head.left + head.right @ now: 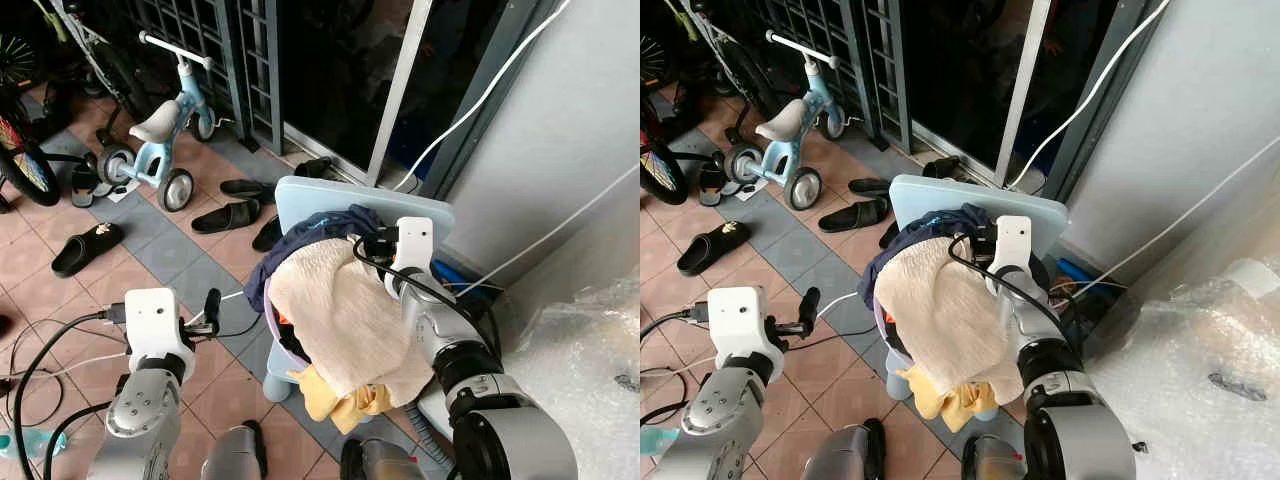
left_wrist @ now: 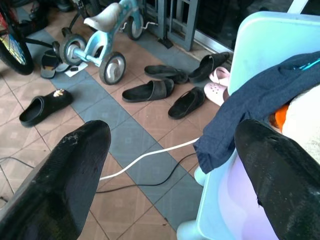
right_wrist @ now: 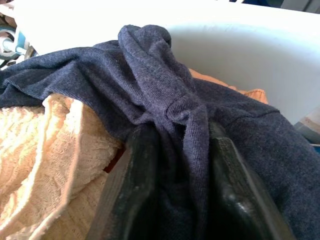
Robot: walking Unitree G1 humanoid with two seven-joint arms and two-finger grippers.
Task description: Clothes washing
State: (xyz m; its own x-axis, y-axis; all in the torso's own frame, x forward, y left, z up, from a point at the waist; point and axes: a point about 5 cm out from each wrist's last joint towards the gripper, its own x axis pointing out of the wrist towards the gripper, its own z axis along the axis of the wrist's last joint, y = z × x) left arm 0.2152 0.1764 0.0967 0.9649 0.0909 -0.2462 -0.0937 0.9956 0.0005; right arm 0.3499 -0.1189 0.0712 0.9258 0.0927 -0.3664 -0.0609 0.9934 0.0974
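R gripper (image 3: pixel 175 165) is pinching a bunched fold of the navy garment (image 3: pixel 150 80), fingers (image 3: pixel 132 185) closed on the cloth from both sides, at the top of the laundry pile, center of the head view. Pile is sitting in a light purple basin on a light blue chair (image 1: pixel 330 195), w/ the chair's backrest standing up behind. Cream textured cloth (image 1: pixel 335 310) is draping over the front of the pile, yellow piece (image 1: pixel 345 400) is hanging out below it, orange bit is peeking beside the navy one. L gripper (image 2: pixel 165 185) is hovering just off the basin's left side, lower left of frame, fingers spread wide, holding nothing. White cable (image 2: pixel 145 157) is running across the tiles btwn them. Blue tricycle (image 1: pixel 160 125) is sitting upper left, black sandals (image 1: pixel 225 215) scattered near it. Bubble wrap (image 1: pixel 590 370) is lying at right edge.
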